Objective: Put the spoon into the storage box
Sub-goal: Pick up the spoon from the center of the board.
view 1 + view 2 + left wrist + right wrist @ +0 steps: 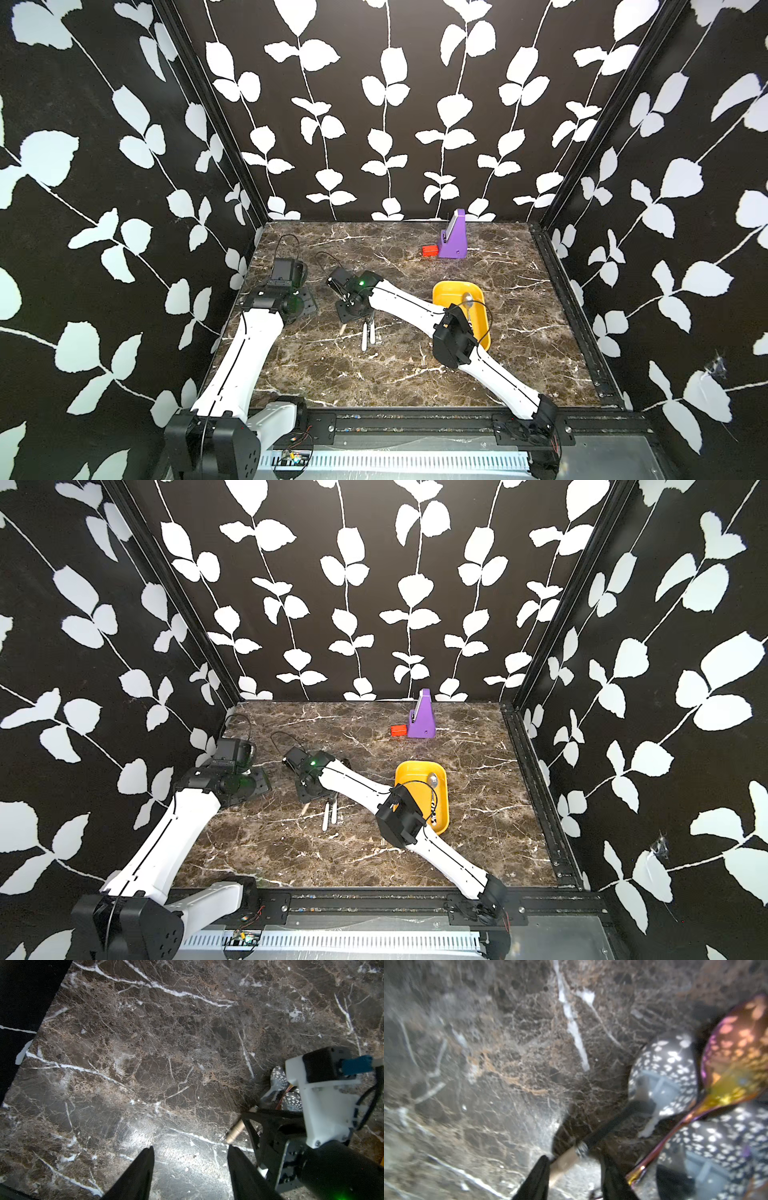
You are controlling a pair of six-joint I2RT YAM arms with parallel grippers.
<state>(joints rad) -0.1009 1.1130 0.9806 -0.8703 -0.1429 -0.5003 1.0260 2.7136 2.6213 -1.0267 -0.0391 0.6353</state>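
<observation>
Marble counter (pixel 395 374), leaf-print walls. L gripper (pixel 191 1147): jaws apart, nothing btwn them, over bare counter. R gripper (pixel 575 1157): I see jaws straddling the tan-handled spoon (pixel 564 1162) lying on counter, one side touching, not clamped. Yellow storage box (pixel 446 293) sits apart, w/ a second spoon (pixel 468 298) inside.

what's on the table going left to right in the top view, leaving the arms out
loose cutlery → red block → purple stand. The yellow storage box, with a spoon in it, spans the same stretch as the block and stand, so it is left out.
</observation>
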